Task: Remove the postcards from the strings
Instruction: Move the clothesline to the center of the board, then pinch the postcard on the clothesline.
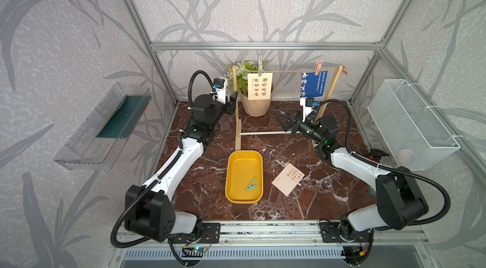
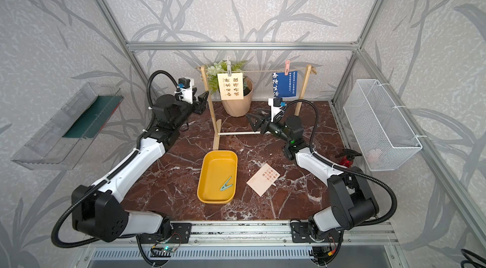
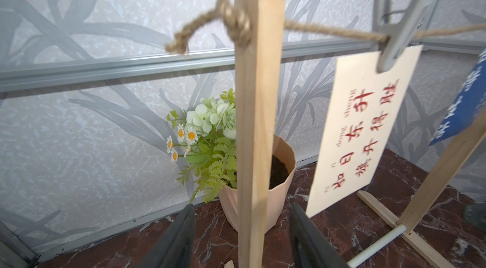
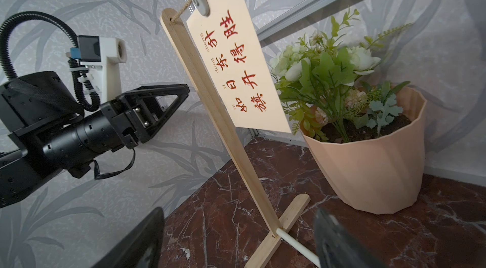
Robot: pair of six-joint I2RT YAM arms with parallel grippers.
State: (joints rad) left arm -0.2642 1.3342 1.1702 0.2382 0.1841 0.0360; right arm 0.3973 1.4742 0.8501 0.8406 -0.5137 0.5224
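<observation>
A tan string (image 1: 289, 71) runs between the tops of a wooden rack's two posts. A cream postcard with big red calligraphy (image 1: 259, 86) hangs from it under a grey peg (image 1: 260, 68). A dark blue postcard (image 1: 313, 83) hangs under a pink peg (image 1: 318, 66). A third cream postcard (image 1: 288, 179) lies flat on the table. My left gripper (image 1: 233, 101) is open, its fingers just short of the rack's left post (image 3: 259, 122). My right gripper (image 1: 285, 119) is open and empty, higher than the white crossbar (image 4: 297, 247).
A yellow tray (image 1: 236, 169) at the table's middle holds a green peg (image 1: 251, 183). A flower pot (image 1: 256, 106) stands behind the rack. A wire basket (image 1: 410, 122) hangs on the right wall, a clear shelf (image 1: 105, 124) on the left wall.
</observation>
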